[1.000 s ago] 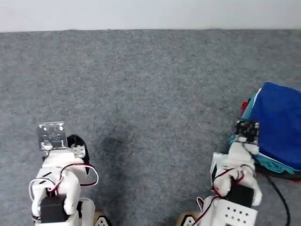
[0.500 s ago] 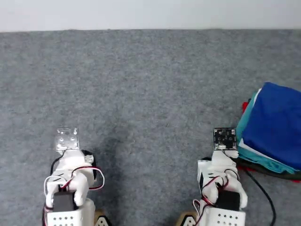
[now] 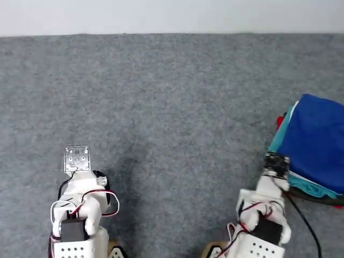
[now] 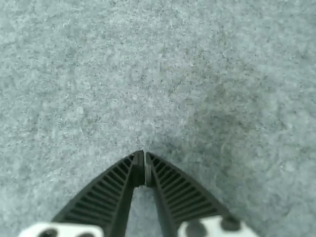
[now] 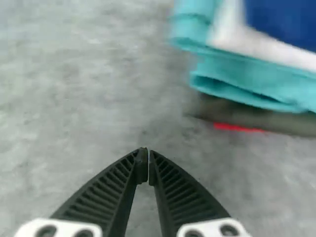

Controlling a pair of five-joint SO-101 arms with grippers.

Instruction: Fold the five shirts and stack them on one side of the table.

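Note:
A stack of folded shirts [image 3: 314, 148] lies at the table's right edge, a blue one on top, with white, teal, dark and red layers below it. In the right wrist view the stack's teal shirt [image 5: 247, 81] lies just beyond my right gripper [image 5: 144, 157], which is shut and holds nothing. In the high view the right arm [image 3: 266, 212] sits at the front, right beside the stack. My left gripper [image 4: 144, 159] is shut and empty over bare grey felt. The left arm [image 3: 78, 201] is folded back at the front left.
The table is covered in grey felt [image 3: 172, 102]. A white wall strip [image 3: 172, 16] runs along the far edge. A black cable [image 3: 306, 220] trails from the right arm near the stack.
The right arm first swung left away from the stack, then back right beside it. The left arm pulled in over the first half second and has since held still.

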